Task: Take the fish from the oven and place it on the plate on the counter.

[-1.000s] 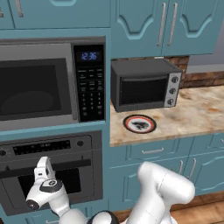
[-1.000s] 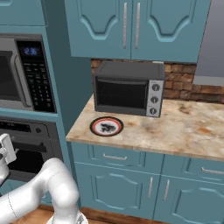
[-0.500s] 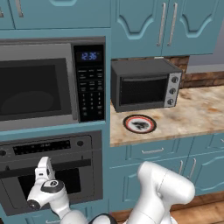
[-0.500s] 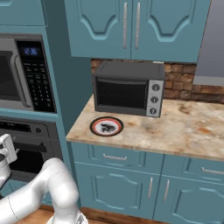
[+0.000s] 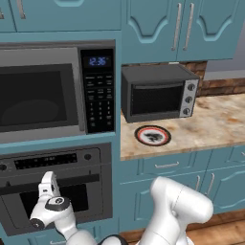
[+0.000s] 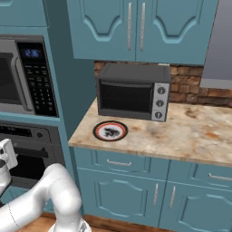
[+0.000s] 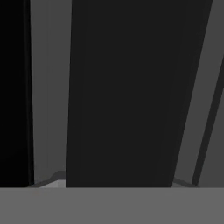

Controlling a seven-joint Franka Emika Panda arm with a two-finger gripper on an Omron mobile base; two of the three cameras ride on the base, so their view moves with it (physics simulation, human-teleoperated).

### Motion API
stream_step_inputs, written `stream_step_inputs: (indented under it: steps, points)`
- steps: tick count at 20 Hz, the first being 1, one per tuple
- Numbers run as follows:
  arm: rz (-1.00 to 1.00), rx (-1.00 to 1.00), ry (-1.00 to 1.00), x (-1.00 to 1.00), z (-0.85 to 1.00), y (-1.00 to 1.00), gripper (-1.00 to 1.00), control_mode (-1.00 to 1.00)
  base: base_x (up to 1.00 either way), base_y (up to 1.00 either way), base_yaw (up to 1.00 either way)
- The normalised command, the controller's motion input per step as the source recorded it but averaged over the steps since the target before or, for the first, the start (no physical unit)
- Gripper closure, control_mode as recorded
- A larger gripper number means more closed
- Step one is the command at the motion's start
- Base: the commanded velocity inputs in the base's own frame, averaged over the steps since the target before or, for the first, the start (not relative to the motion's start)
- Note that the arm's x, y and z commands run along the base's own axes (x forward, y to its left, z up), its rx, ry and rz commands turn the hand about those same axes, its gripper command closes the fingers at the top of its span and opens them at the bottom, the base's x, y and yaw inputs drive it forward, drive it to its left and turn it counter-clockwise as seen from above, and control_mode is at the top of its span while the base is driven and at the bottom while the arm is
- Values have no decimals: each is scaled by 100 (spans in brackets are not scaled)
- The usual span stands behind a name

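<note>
The gripper (image 5: pixel 46 181) sits at the closed oven (image 5: pixel 57 189) door's handle; its grip state is unclear.

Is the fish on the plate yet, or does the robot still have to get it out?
Not yet. The plate on the counter has no fish on it. The oven door looks closed, and the gripper is up against its front, by the handle. Still left: open the door, take out the fish, and carry it to the plate.
</note>
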Motion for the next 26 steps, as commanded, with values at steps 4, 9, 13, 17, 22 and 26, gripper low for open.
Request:
stream_step_inputs:
  steps: [4,9,13,17,22,26]
  points:
    - [0,0,0,-1,-34,2,100,-100,0,0,0]
    - [0,0,3,-7,-47,6,100,-100,0,0,0]
    - [0,0,9,-24,-60,8,100,-100,0,0,0]
    - [0,0,8,-69,-71,15,100,-100,0,0,0]
    - [0,0,8,-83,-75,17,100,-100,0,0,0]
    - [0,0,9,-84,-89,10,100,-100,0,0,0]
